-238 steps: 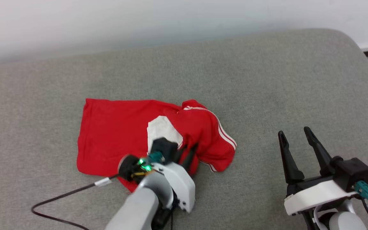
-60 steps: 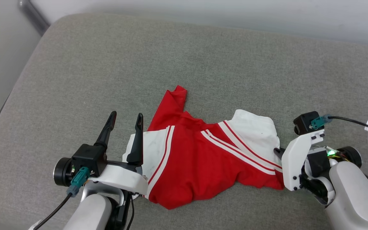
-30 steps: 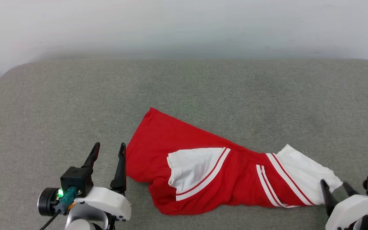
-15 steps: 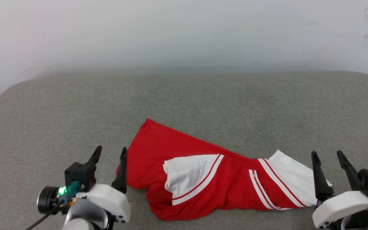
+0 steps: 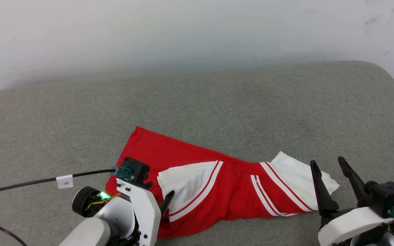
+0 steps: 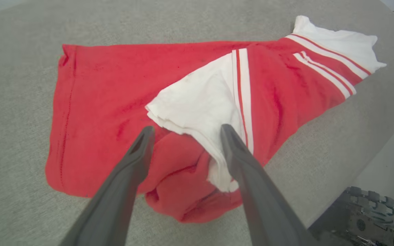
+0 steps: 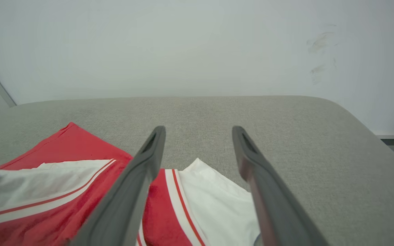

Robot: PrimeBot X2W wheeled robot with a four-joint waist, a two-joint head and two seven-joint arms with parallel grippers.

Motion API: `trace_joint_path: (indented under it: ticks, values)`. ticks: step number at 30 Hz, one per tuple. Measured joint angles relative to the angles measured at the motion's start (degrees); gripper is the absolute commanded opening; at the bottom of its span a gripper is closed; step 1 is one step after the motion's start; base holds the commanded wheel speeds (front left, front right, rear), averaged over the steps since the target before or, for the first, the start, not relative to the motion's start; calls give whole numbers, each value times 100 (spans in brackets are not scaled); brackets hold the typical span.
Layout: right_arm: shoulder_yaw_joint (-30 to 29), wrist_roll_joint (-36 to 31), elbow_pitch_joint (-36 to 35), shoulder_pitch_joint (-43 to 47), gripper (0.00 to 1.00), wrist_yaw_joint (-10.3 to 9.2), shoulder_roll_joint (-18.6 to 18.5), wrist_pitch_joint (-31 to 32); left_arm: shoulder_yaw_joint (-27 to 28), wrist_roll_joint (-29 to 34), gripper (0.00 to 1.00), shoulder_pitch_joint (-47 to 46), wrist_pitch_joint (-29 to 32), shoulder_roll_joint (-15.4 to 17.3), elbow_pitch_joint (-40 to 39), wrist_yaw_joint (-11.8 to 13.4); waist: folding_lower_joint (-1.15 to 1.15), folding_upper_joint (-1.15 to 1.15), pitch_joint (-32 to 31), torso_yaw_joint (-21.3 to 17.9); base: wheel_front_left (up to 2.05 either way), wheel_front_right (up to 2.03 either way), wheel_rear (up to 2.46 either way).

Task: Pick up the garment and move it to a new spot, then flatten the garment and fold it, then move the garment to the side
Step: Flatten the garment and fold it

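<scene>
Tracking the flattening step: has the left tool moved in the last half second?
Yes. The left tool went from beside the garment's left edge to over it, by the white sleeve.

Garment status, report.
Left end effector open, poised over folded white sleeve. Right end effector open, beside other sleeve. Garment crumpled on grey cushion.

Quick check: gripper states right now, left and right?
Left gripper: open, poised over the garment, gripping nothing.
Right gripper: open, empty.
</scene>
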Motion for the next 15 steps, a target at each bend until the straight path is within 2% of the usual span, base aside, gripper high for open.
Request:
trace_joint_path:
  ticks: [4, 5, 6, 7, 8, 15]
  values:
    - [12, 11, 16, -19, 100, 0, 0, -21, -151, -163, 100, -32, 575, 134, -151, -122, 0, 0, 122, -100, 0, 0, 0]
    - [20, 38, 24, -20, 100, 0, 0, -44, -204, -193, 87, -71, 743, 181, -246, -164, 0, 0, 184, -135, 0, 0, 0]
    - [22, 51, 30, -21, 100, 0, 0, -51, -232, -219, 45, -82, 795, 187, -300, -204, 0, 0, 210, -150, 0, 0, 0]
    - [22, 58, 41, -22, 100, 0, 0, -73, -244, -223, 13, -90, 804, 190, -360, -211, 0, 0, 234, -161, 0, 0, 0]
    - [23, 60, 56, -30, 100, 0, 0, -87, -249, -210, 0, -113, 802, 197, -409, -212, 0, 0, 256, -170, 0, 0, 0]
    - [-55, 102, 138, -91, 100, 0, 0, -156, -225, 73, 0, -383, 544, 227, -671, -232, 0, 0, 296, -103, 0, 0, 0]
